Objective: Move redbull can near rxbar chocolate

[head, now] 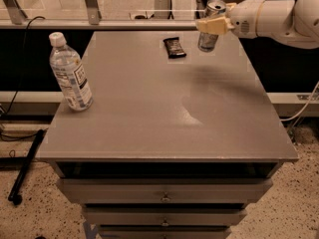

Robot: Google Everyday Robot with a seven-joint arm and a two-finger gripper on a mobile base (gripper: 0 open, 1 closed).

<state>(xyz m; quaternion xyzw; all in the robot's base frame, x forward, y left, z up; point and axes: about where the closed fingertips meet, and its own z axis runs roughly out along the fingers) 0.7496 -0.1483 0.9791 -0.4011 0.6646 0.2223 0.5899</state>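
Note:
The redbull can (209,40) is a slim silver can with a pull-tab top, held upright just above the far part of the grey table (164,108). My gripper (213,26) reaches in from the right and is shut on the can's middle. The rxbar chocolate (174,47), a small dark flat bar, lies on the table a short way left of the can. Can and bar are apart.
A clear plastic water bottle (70,73) with a white cap stands near the table's left edge. Drawers (164,195) sit below the table's front edge. A rail (99,24) runs behind the table. A black cable (22,168) lies on the floor at left.

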